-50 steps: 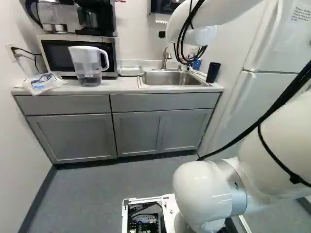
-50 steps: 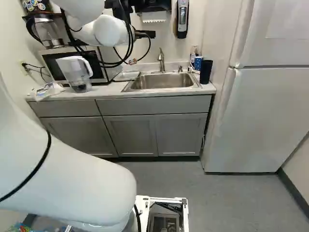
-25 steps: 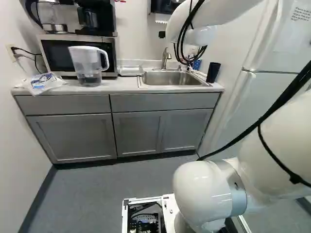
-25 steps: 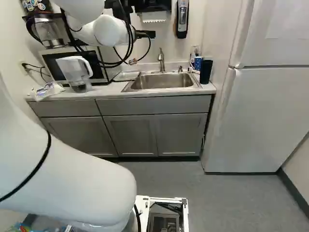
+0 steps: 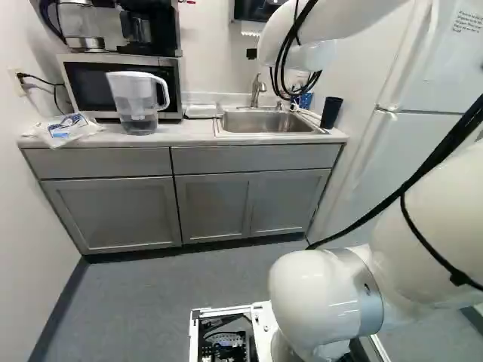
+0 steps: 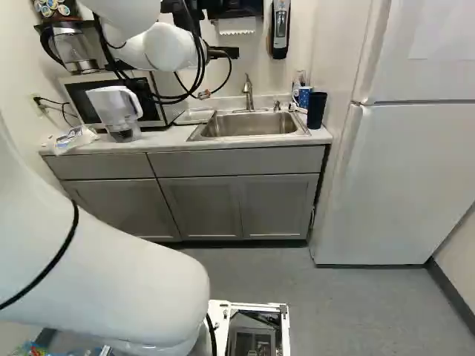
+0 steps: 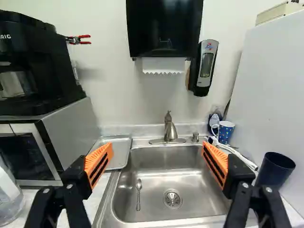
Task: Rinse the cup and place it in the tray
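Nothing has visibly moved since the earlier frame: the arm (image 5: 317, 298) keeps its pose, your base its place, and the items on the counter (image 5: 189, 134) match their former positions. Note that your hand (image 7: 156, 148) stands with its orange-padded fingers wide apart and nothing between them. Two candidates for the cup are visible, both beyond the finger on the refrigerator (image 6: 401, 170) side: a blue patterned mug (image 7: 226, 133), farther off, and a dark cup (image 7: 274, 170), closer to that finger. Which one the task means, you cannot tell. Beyond the opposite finger, beside the sink (image 7: 147, 178), lies the tray (image 7: 124, 141).

Likely hazards: if you swing towards the mug while low, the near finger could topple the dark cup. A white cord (image 7: 240, 156) beside the mug may snag a finger or be dragged along. Ahead of the hand, the faucet (image 7: 169, 130) could be struck during rinsing if you bring the cup in too high. A loose grip on wet sides could let it drop onto the spoon (image 7: 138, 194) below.
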Robot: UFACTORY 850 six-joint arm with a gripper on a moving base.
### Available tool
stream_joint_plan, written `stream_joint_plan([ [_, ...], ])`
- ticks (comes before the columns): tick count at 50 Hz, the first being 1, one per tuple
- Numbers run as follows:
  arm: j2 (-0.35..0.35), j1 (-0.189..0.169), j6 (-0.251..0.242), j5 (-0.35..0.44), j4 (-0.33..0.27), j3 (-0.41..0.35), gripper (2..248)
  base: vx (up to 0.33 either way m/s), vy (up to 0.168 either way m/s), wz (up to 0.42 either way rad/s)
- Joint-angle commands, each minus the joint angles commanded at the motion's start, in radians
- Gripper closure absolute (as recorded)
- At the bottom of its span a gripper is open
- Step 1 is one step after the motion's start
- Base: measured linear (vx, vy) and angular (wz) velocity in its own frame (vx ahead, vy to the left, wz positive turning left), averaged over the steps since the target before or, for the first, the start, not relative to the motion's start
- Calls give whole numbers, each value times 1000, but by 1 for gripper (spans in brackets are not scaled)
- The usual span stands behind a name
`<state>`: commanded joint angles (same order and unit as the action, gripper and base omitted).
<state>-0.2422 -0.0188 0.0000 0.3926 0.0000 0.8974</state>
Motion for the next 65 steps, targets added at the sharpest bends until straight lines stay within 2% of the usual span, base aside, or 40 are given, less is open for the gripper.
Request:
stream_joint_plan([
  [65, 0, 0, 0, 0, 0, 0, 3, 78, -1, -17],
])
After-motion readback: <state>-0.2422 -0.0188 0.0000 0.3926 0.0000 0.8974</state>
